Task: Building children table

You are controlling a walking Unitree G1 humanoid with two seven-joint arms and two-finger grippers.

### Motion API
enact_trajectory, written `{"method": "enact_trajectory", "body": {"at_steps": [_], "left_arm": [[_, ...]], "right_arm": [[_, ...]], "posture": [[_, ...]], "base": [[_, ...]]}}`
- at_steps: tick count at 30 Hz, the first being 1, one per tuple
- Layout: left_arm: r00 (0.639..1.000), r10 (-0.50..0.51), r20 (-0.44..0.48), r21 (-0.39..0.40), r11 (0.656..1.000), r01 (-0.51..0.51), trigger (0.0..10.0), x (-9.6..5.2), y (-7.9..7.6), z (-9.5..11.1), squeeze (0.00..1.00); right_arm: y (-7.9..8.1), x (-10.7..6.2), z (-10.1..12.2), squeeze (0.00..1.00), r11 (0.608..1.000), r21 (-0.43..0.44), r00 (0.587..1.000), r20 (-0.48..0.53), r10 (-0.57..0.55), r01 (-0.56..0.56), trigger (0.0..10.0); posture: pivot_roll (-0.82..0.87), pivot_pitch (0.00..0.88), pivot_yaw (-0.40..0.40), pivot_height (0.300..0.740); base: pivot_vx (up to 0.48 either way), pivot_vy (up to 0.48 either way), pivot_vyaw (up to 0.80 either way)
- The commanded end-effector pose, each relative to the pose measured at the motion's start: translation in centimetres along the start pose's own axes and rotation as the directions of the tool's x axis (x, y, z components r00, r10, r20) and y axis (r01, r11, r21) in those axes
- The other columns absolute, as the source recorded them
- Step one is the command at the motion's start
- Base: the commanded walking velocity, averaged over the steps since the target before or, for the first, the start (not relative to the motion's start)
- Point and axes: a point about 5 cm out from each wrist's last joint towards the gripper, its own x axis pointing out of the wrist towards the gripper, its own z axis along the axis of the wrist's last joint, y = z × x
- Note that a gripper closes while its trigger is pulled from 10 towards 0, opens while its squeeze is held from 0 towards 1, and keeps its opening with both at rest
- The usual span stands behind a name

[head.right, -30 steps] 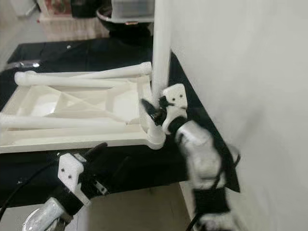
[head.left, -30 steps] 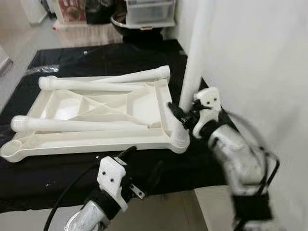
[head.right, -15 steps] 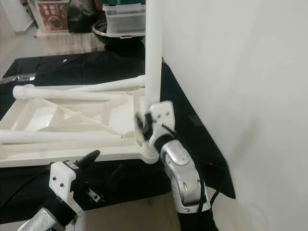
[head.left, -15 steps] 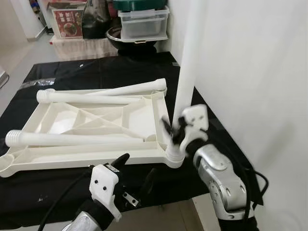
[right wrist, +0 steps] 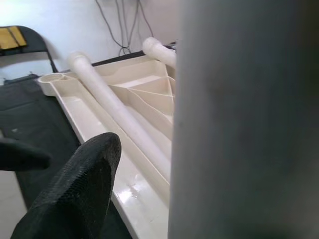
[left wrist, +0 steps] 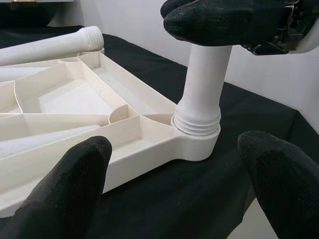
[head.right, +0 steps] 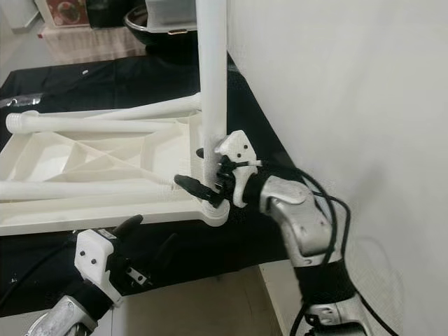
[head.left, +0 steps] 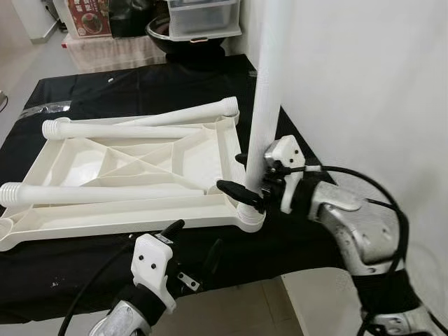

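Nearest the camera, the left gripper (head.left: 189, 248) is held low before the edge of the black-covered table (head.left: 84, 266), its fingers (left wrist: 75, 184) spread apart and holding nothing. Just beyond it, the white tabletop (head.left: 126, 175) is laid upside down on the cloth, its ribbed underside showing. At the near right corner socket (left wrist: 194, 142) a white leg (head.left: 264, 105) is stood upright — its threaded end seated in the socket. The leg's lower part is flanked by the open right gripper (head.left: 241, 178), one finger on each side. Three more legs (head.left: 119, 129) are laid across the tabletop. Farther back, storage boxes (head.left: 203, 14) are seen against the wall.
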Motion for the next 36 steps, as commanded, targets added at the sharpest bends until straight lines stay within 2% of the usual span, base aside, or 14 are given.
{"method": "enact_trajectory", "body": {"at_steps": [1,13,14,15,16,17,18,19,20,24,30,31,35,36], "left_arm": [[1.0,0.002,-0.01,-0.005,1.0,-0.002,10.0,-0.1,-0.1,-0.3,0.0],[1.0,0.007,-0.015,-0.007,1.0,-0.007,10.0,-0.1,0.1,-0.4,0.0],[1.0,0.007,-0.016,-0.005,1.0,-0.007,10.0,0.0,0.1,-0.4,0.0],[1.0,0.007,-0.016,-0.005,1.0,-0.007,10.0,0.0,0.1,-0.4,0.0],[1.0,0.008,-0.018,-0.003,1.0,-0.008,10.0,0.0,0.2,-0.4,0.0],[1.0,0.008,-0.018,-0.003,1.0,-0.008,10.0,0.0,0.2,-0.4,0.0],[1.0,0.01,-0.02,0.001,1.0,-0.01,10.0,0.0,0.4,-0.5,0.0],[1.0,0.01,-0.02,0.001,1.0,-0.01,10.0,0.0,0.4,-0.5,0.0],[0.999,0.026,-0.025,0.0,1.0,-0.026,10.0,0.1,0.7,-0.5,0.0],[0.999,0.03,-0.027,-0.001,1.0,-0.03,10.0,0.1,0.8,-0.6,0.0],[0.999,0.042,-0.031,0.0,0.999,-0.042,10.0,0.3,1.0,-0.7,0.0],[0.998,0.047,-0.032,-0.002,0.999,-0.047,10.0,0.3,1.0,-0.7,0.0],[0.998,0.054,-0.034,-0.004,0.999,-0.054,10.0,0.4,1.1,-0.8,0.0],[0.998,0.058,-0.037,-0.003,0.998,-0.058,10.0,0.4,1.2,-0.8,0.0]], "right_arm": [[0.9,1.0,0.1,0.0,0.994,0.009,0.993,0.029,0.112,-0.112,0.0],[1.2,0.4,-0.5,0.0,0.994,0.06,0.994,0.054,0.09,-0.094,0.0],[1.4,0.6,-1.2,0.0,0.998,0.057,0.999,0.02,-0.03,0.029,0.0],[1.4,0.6,-1.2,0.0,0.998,0.057,0.999,0.02,-0.03,0.029,0.0],[1.4,0.8,-1.9,0.0,0.982,0.063,0.984,-0.009,-0.18,0.18,0.0],[1.4,0.8,-1.9,0.0,0.982,0.063,0.984,-0.009,-0.18,0.18,0.0],[1.0,0.3,-3.4,0.0,0.874,-0.023,0.868,-0.103,-0.486,0.486,0.0],[1.0,0.3,-3.4,0.0,0.874,-0.023,0.868,-0.103,-0.486,0.486,0.0],[3.4,-0.4,-5.1,0.0,0.73,-0.067,0.713,-0.166,-0.681,0.681,0.0],[4.3,-0.3,-5.3,0.0,0.721,-0.072,0.703,-0.172,-0.69,0.689,0.0],[4.9,1.5,-4.8,0.0,0.754,-0.023,0.745,-0.139,-0.653,0.657,0.0],[4.9,1.8,-4.6,0.0,0.762,-0.02,0.755,-0.122,-0.645,0.648,10.0],[5.0,2.2,-4.0,0.0,0.779,0.032,0.779,-0.083,-0.622,0.626,10.0],[5.1,2.3,-3.6,1.0,0.8,0.051,0.802,-0.049,-0.596,0.598,10.0]], "posture": [[-0.05,0.108,0.006,0.74],[-0.05,0.116,0.008,0.74],[-0.04,0.113,0.005,0.74],[-0.04,0.113,0.005,0.74],[-0.04,0.112,0.007,0.74],[-0.04,0.112,0.007,0.74],[-0.04,0.113,0.006,0.74],[-0.04,0.113,0.006,0.74],[-0.03,0.109,0.013,0.74],[-0.03,0.109,0.013,0.74],[-0.03,0.099,0.014,0.74],[-0.04,0.103,0.014,0.74],[-0.04,0.106,0.015,0.74],[-0.04,0.106,0.017,0.74]], "base": [[0.0,0.0,0.0],[0.0,0.0,0.0],[0.0,0.0,0.0],[0.0,0.0,0.0],[0.0,0.0,0.0],[0.0,0.0,0.0],[0.0,0.0,0.0],[0.0,0.0,0.0],[0.0,0.0,0.0],[0.0,0.0,0.0],[0.0,0.0,0.0],[0.0,0.0,0.0],[0.0,0.0,0.0],[0.0,0.0,0.0]]}}
